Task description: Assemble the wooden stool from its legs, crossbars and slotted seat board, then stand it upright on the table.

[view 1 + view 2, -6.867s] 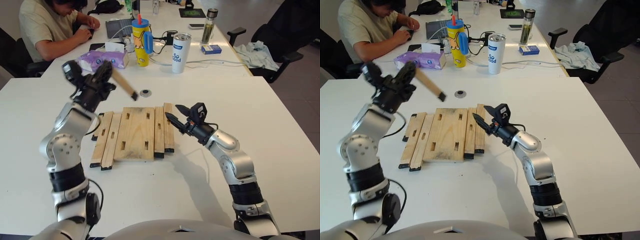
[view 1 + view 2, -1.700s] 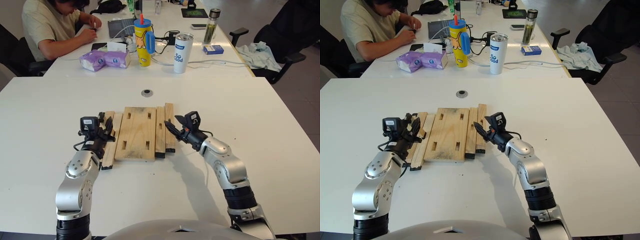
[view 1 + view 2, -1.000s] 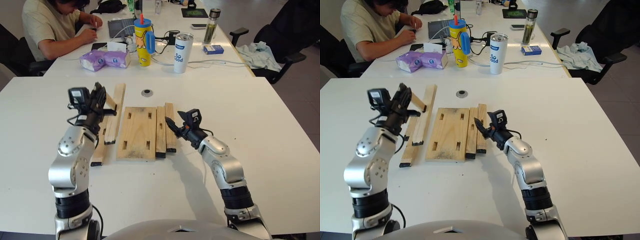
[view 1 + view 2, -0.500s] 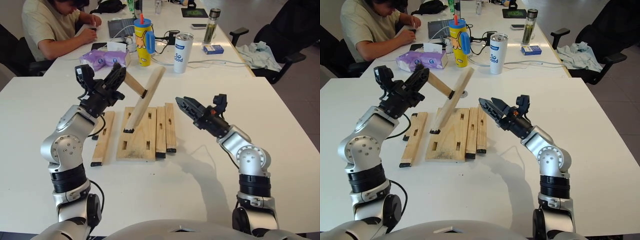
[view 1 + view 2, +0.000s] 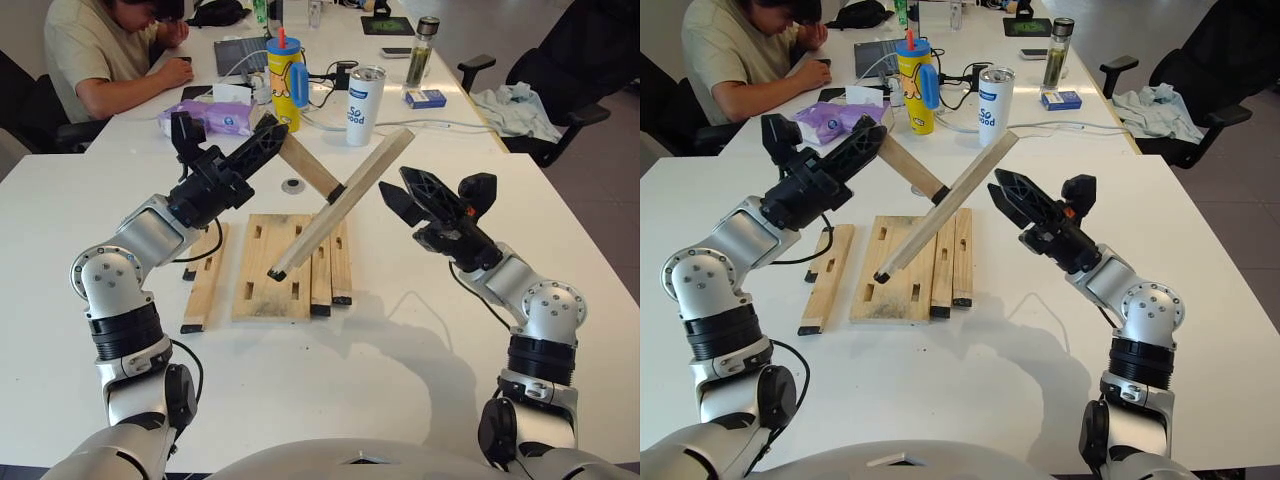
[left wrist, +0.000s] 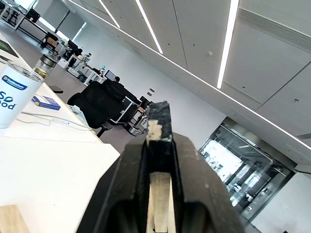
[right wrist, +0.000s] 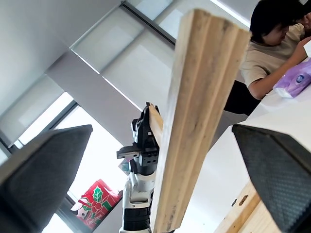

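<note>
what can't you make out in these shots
Left wrist view: the left gripper flanks the crossbar; where it meets the leg can't be seen.
Eye views: the raised leg crosses the seat board, hiding some slots.
Right wrist view: the leg blocks the middle; the seat board is cut off by the frame edge.

White table (image 5: 590,230): seat board (image 5: 262,255) lying flat; two slats (image 5: 205,280) left of it; two slats (image 5: 342,270) touching its right edge; grommet (image 5: 292,185).
</note>
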`<control>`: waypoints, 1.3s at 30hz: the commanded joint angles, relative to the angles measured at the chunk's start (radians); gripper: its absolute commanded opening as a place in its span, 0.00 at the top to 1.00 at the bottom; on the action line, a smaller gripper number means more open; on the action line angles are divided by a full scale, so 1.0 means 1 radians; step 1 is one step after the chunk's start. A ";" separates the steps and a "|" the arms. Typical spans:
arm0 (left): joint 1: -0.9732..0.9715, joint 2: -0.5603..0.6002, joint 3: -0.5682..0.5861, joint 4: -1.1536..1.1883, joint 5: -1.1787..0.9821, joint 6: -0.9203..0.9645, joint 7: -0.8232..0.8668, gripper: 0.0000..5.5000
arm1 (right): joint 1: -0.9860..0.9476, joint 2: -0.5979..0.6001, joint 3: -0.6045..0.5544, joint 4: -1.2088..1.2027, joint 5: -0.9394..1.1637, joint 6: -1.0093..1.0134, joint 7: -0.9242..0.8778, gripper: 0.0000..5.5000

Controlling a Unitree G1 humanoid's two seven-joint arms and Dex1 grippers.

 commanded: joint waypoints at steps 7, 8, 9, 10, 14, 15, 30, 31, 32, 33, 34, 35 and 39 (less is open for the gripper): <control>-0.009 0.054 -0.034 0.017 -0.157 0.050 0.046 0.92 | -0.021 -0.034 0.038 -0.027 0.056 0.031 -0.017 0.02; -0.008 0.056 -0.037 0.018 -0.172 0.050 0.052 0.92 | -0.022 -0.037 0.038 -0.028 0.058 0.033 -0.014 0.07; -0.006 0.058 -0.040 0.019 -0.185 0.050 0.057 0.92 | -0.022 -0.039 0.039 -0.028 0.063 0.035 -0.013 0.08; -0.005 0.060 -0.043 0.021 -0.199 0.051 0.061 0.92 | -0.021 -0.042 0.039 -0.029 0.069 0.038 -0.010 0.11; -0.002 0.074 -0.056 0.026 -0.237 0.047 0.079 0.92 | -0.012 -0.056 0.050 -0.047 0.093 0.048 0.008 0.23; -0.002 0.078 -0.059 0.028 -0.244 0.045 0.082 0.92 | -0.011 -0.058 0.051 -0.049 0.093 0.045 0.012 0.27; -0.016 0.084 -0.063 0.055 -0.304 -0.018 0.130 0.92 | 0.000 -0.057 0.068 -0.044 0.052 0.006 0.070 0.63; -0.021 0.084 -0.061 0.055 -0.301 -0.027 0.136 0.92 | -0.001 -0.058 0.071 -0.041 0.045 0.001 0.071 0.63; -0.025 0.089 -0.064 0.044 -0.269 -0.037 0.126 0.92 | -0.003 -0.060 0.074 -0.037 0.041 -0.001 0.072 0.63; -0.027 0.098 -0.074 0.026 -0.242 -0.039 0.115 0.92 | -0.004 -0.061 0.076 -0.035 0.040 -0.004 0.074 0.63; -0.028 0.101 -0.081 0.014 -0.226 -0.042 0.110 0.92 | -0.005 -0.063 0.078 -0.034 0.040 -0.005 0.075 0.63; -0.029 0.099 -0.085 0.010 -0.216 -0.046 0.111 0.92 | -0.005 -0.062 0.078 -0.033 0.042 -0.008 0.075 0.63; -0.021 0.085 -0.089 0.012 -0.231 -0.060 0.112 0.77 | -0.016 -0.060 0.080 -0.020 0.026 -0.024 0.077 0.63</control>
